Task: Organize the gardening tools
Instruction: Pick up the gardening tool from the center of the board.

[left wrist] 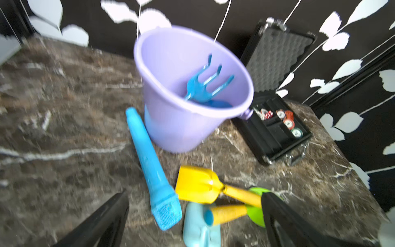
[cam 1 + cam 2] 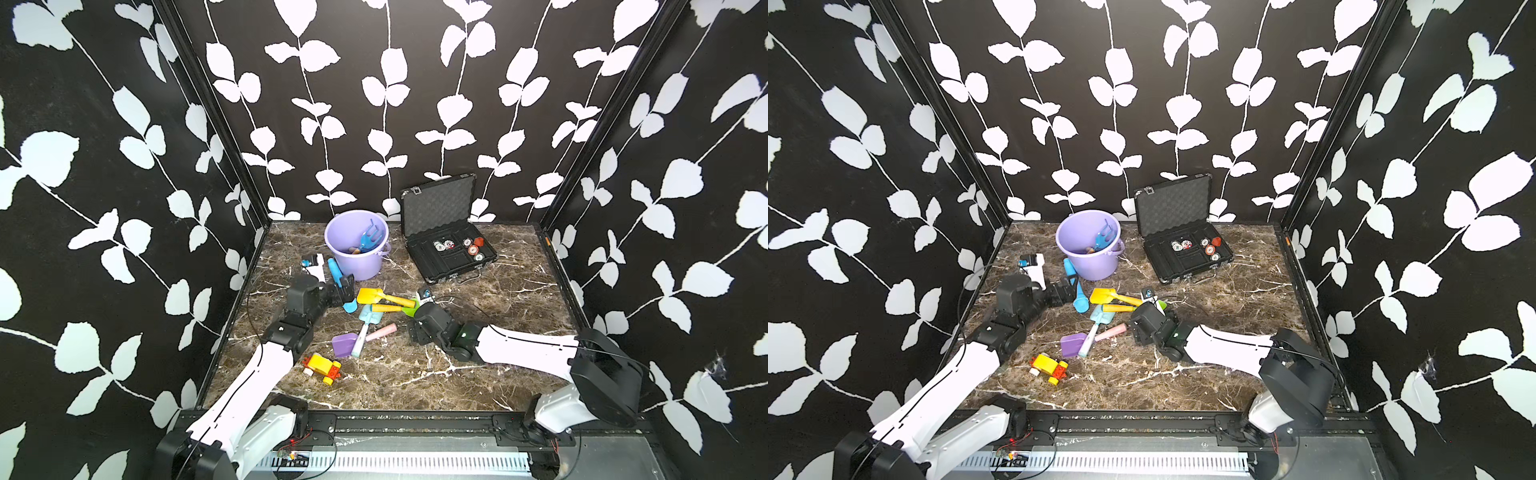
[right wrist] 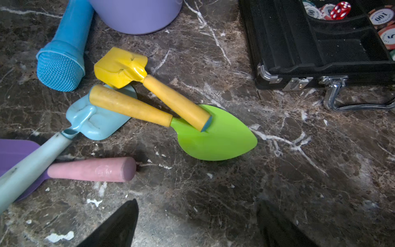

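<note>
Nearest the arms, loose on the brown marble tabletop (image 2: 415, 382) and yet to be stowed: purple plastic scoop with pink handle (image 2: 344, 344), pale teal spade (image 2: 369, 318), green trowel (image 3: 215, 139), yellow spade (image 2: 368, 296). Beside them, left gripper (image 2: 347, 289) and right gripper (image 3: 197, 204) spread wide, empty. Farther back, blue three-pronged fork (image 2: 370, 237) already inside lilac plastic bucket (image 2: 361, 266)

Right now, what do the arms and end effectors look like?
The left arm and right arm match: white link shells, black joint housings, a thin black cable along each white link. One green light near the right wrist. The left end effector and right end effector: black, tapered fingers.
</note>
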Motion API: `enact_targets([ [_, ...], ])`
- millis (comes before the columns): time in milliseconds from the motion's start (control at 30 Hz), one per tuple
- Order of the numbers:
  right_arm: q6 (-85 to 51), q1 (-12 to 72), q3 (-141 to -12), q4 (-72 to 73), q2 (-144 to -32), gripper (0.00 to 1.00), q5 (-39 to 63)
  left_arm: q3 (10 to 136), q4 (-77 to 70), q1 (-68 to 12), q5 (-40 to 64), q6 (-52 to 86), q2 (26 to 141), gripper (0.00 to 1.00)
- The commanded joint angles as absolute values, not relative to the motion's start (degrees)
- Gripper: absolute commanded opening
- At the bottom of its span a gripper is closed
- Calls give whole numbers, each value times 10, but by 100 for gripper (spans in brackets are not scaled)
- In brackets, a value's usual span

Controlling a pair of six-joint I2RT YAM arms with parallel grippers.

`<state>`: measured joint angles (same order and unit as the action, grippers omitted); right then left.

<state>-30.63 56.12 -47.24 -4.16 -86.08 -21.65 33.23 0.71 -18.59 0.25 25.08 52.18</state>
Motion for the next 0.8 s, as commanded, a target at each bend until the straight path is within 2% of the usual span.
enact_targets([
  [0, -314, 556, -483, -31, -867, 87, -207, 289, 30, -186, 39, 285, 492, 99],
  [133, -316, 556, -488, -30, -875, 87, -206, 257, 64, -196, 67, 289, 465, 97],
  [333, -326, 557, -477, -20, -868, 87, -215, 232, 145, -259, 21, 280, 428, 89],
  [600, -345, 557, -447, 9, -854, 89, -226, 200, 200, -305, -6, 286, 402, 60],
  [767, -354, 556, -436, 26, -849, 89, -227, 203, 208, -316, -10, 278, 416, 50],
])
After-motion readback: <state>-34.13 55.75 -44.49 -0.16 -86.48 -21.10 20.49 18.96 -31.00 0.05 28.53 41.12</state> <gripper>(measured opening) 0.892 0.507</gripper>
